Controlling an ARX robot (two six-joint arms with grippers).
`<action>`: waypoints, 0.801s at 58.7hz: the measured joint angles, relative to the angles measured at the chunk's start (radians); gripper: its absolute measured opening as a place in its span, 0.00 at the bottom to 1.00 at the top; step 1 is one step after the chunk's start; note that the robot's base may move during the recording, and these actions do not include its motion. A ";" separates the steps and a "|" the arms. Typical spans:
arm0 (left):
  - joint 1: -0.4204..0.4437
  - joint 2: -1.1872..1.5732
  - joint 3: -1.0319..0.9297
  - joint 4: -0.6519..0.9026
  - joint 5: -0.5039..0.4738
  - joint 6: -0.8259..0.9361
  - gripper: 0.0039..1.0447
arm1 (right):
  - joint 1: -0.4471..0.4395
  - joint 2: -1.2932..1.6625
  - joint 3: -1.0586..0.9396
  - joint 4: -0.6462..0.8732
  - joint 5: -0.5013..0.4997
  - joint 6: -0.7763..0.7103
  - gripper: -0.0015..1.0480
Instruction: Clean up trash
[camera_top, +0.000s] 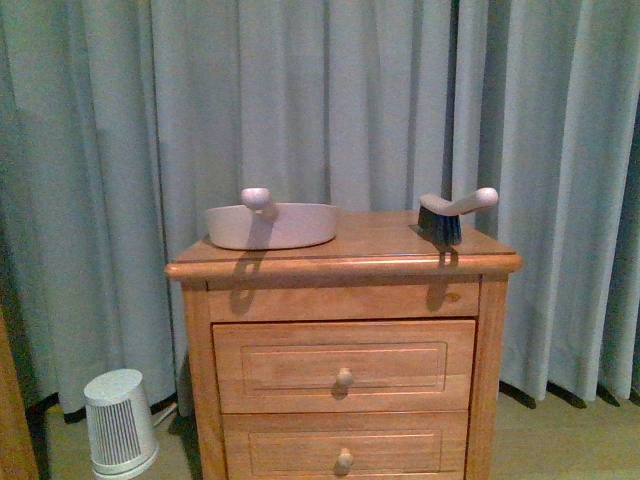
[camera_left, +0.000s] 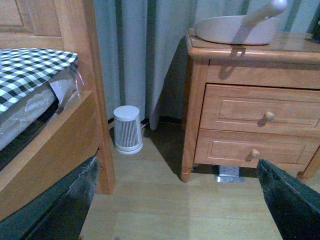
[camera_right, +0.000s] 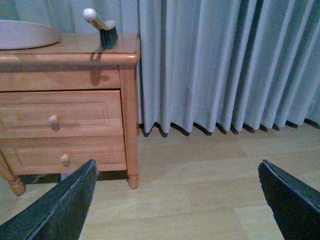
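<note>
No crumpled white paper wad shows in any view; the trash is out of view. A white dustpan (camera_top: 272, 224) with a knobbed handle and a hand brush (camera_top: 452, 214) with dark bristles lie on the wooden nightstand (camera_top: 350, 262). My left gripper (camera_left: 180, 210) is open and empty, low over the wooden floor, facing the nightstand (camera_left: 240, 115). My right gripper (camera_right: 177, 205) is open and empty over the floor, to the right of the nightstand (camera_right: 65, 100). Neither arm shows in the front view.
A small white ribbed bin (camera_top: 118, 422) stands on the floor left of the nightstand; it also shows in the left wrist view (camera_left: 127, 129). A wooden bed frame (camera_left: 75, 125) with checked bedding is beside it. Grey curtains (camera_top: 320, 100) hang behind. A power strip (camera_left: 229, 172) lies under the nightstand.
</note>
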 joint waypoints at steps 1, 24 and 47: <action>0.000 0.000 0.000 0.000 0.000 0.000 0.93 | 0.000 0.000 0.000 0.000 0.000 0.000 0.93; 0.000 0.000 0.000 0.000 0.000 0.000 0.93 | 0.000 0.000 0.000 0.000 0.000 0.000 0.93; 0.000 0.000 0.000 0.000 0.000 0.000 0.93 | 0.000 0.000 0.000 0.000 0.000 0.000 0.93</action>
